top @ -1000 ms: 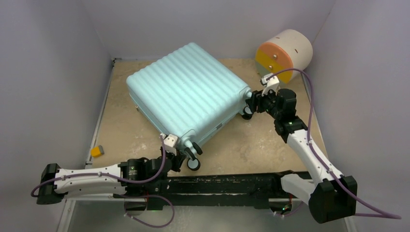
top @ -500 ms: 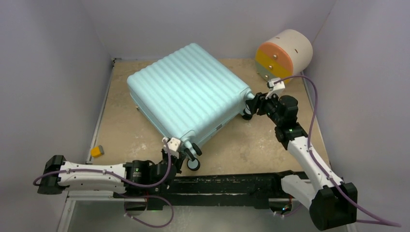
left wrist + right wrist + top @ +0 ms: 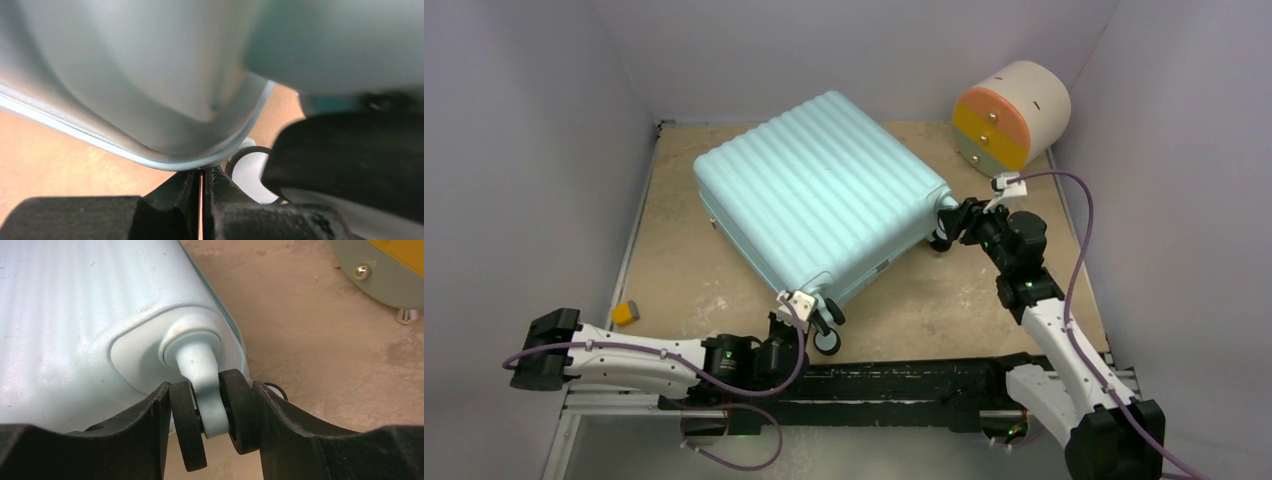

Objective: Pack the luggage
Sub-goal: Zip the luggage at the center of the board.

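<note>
Top view: the luggage [image 3: 824,195] lies closed, ribbed shell up, skewed across the middle of the table [image 3: 944,300]. My left gripper [image 3: 809,318] is at its near corner, my right gripper [image 3: 952,222] at its right corner, close to the drawer unit [image 3: 1009,115]. A small orange block [image 3: 626,313] sits well apart on the left.

Left wrist: my fingertips [image 3: 187,192] are clenched together on nothing, butted under the shell's rounded edge, with the near wheel [image 3: 250,172] just beside them.

Right wrist: my fingers [image 3: 150,425] clamp the twin caster [image 3: 187,432], one pad on each disc.

Risks: the caster probably swivels, so a pull may just spin it, or the discs may pop out of my grip. The left tips could skid off the curved rim. A hard shove could send the case into the drawer unit.
</note>
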Action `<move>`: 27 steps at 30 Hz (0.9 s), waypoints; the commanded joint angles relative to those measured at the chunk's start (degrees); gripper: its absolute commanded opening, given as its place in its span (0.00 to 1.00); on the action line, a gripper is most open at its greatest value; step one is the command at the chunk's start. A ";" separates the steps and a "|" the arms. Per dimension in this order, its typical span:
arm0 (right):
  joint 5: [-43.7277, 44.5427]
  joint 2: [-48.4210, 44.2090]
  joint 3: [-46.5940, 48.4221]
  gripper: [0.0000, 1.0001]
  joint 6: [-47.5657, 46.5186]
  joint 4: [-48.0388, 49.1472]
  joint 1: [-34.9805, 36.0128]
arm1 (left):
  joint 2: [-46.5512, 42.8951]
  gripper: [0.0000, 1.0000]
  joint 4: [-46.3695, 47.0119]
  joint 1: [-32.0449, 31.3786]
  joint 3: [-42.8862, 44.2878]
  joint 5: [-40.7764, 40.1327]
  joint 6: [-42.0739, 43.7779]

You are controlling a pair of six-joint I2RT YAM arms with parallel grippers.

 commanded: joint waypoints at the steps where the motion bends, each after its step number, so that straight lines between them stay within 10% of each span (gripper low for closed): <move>1: 3.27 -0.80 -1.82 0.00 4.85 -5.85 0.33 | 3.99 0.00 21.46 9.00 1.56 17.37 3.63; 15: 1.22 3.37 -4.33 0.00 8.74 -0.94 0.42 | 13.98 0.00 37.09 32.51 4.53 37.57 8.54; 27: -0.45 8.24 -1.84 0.00 11.38 1.29 3.49 | 1.98 0.00 23.94 38.05 2.34 39.47 5.96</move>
